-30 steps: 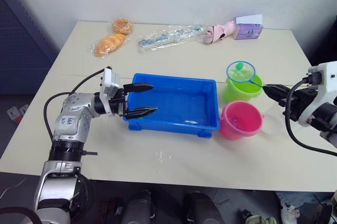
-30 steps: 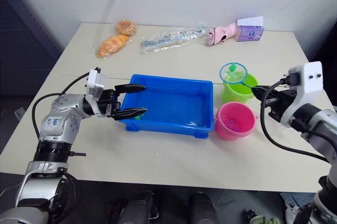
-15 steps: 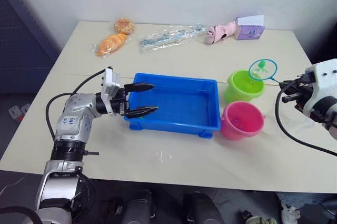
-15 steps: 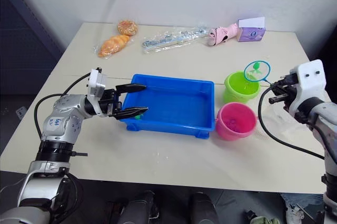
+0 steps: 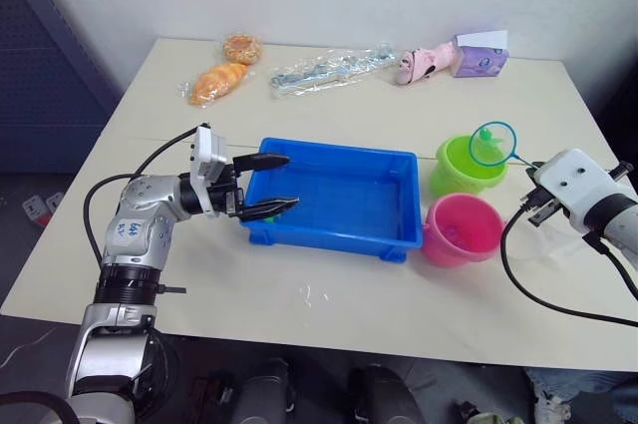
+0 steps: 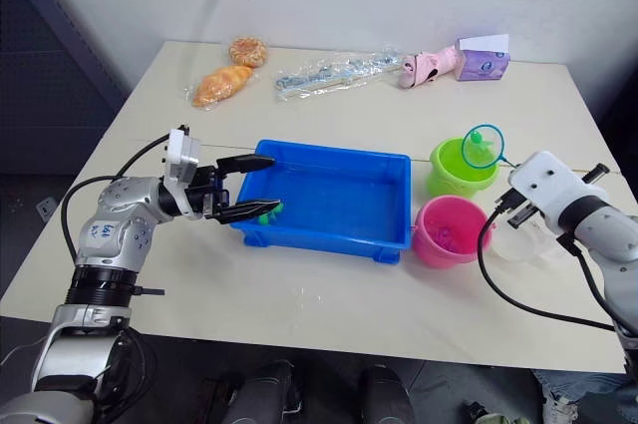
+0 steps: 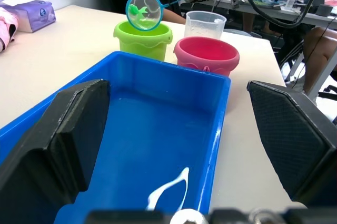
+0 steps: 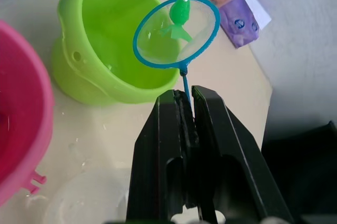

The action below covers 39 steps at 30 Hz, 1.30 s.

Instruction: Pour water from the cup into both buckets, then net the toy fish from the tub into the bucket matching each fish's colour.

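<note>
A lab or office: cables and equipment on desks [image 7: 274, 8] behind the beige table [image 5: 349, 294]

Head cameras overlook table [image 5: 329, 314]; wrist cameras sit close.

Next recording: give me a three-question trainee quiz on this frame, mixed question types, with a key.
1. True or false: the net holds a pink fish.
2. Which gripper holds the net's handle? A) left gripper B) right gripper
3. Fill in: the net's hoop hangs above the ____ bucket.

Key:
1. False; the fish in the mesh is green.
2. B. The left gripper is open at the blue tub, holding nothing.
3. Green; the pink bucket stands beside it.
</note>
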Tool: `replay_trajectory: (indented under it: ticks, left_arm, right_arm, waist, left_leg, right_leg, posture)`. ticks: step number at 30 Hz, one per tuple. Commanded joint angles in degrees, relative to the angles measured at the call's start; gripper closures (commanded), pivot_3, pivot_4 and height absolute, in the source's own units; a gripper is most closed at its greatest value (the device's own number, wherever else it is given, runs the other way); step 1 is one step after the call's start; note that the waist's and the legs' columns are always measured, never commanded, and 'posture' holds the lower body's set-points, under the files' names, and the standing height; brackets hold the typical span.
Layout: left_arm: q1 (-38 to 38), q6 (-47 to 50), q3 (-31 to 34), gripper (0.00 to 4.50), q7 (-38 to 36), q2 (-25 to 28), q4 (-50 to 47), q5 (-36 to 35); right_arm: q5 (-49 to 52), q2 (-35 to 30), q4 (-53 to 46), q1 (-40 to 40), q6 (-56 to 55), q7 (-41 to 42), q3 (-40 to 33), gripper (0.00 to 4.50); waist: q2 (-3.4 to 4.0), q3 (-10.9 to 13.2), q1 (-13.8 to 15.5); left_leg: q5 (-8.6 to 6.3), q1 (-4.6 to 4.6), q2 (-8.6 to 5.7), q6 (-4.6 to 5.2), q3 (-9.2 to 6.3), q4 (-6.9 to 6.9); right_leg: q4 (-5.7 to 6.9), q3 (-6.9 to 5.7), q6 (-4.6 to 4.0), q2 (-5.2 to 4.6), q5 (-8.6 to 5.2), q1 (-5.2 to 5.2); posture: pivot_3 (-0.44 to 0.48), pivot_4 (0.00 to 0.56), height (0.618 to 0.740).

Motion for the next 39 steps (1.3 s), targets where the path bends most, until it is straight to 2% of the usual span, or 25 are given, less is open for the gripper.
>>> replay_trajectory:
  ticks: [1,11,25,32,39]
  left_arm:
    - [-0.59,-1.74,0.85,0.03,-0.46,0.58,-0.73,0.04]
    - [-1.15,-4.1,0.91,0.03,-1.46,0.19,1.79,0.23]
    - [-1.04,-5.97,1.41,0.03,-2.28,0.58,3.05,0.21]
    - [-0.68,-6.39,1.29,0.03,-1.9,0.21,2.5,0.16]
    - [-0.8,-6.68,1.12,0.03,-1.27,-0.22,2.29,0.19]
  right_arm:
    - [-7.56,-3.64,3.18,0.8,-8.94,-1.75,-0.12,4.5]
    - [-18.13,-4.2,11.36,-1.06,-25.68,-8.89,1.83,4.5]
    - [-26.66,-5.11,12.49,-2.22,-29.87,-12.26,3.05,4.5]
    - [-28.66,-4.23,11.62,-1.95,-30.58,-14.87,1.76,4.5]
    - [-28.4,-3.93,10.58,-1.55,-31.2,-13.95,2.07,4.5]
  waist:
    - [0.0,0.0,0.0]
    - [0.0,0.0,-0.11]
    - [0.0,0.0,-0.07]
    - [0.0,0.0,-0.18]
    - [0.0,0.0,-0.14]
  left_leg:
    - [0.0,0.0,0.0,0.0,0.0,0.0]
    - [0.07,0.03,0.05,-0.1,0.0,0.05]
    - [0.11,0.03,0.07,-0.13,-0.02,0.08]
    - [0.13,0.04,0.09,-0.14,-0.02,0.09]
    - [0.14,0.04,0.08,-0.13,-0.02,0.1]
  right_leg:
    - [0.0,0.0,0.0,0.0,0.0,0.0]
    - [0.02,0.01,0.0,0.07,0.0,0.01]
    - [0.11,0.02,0.0,0.09,0.0,0.01]
    - [0.14,0.03,0.0,0.11,0.0,0.01]
    - [0.16,0.03,0.0,0.11,0.0,0.01]
  posture:
    - [0.0,0.15,0.74]
    - [0.0,0.15,0.74]
    - [0.0,0.15,0.74]
    - [0.0,0.15,0.74]
    - [0.0,0.15,0.74]
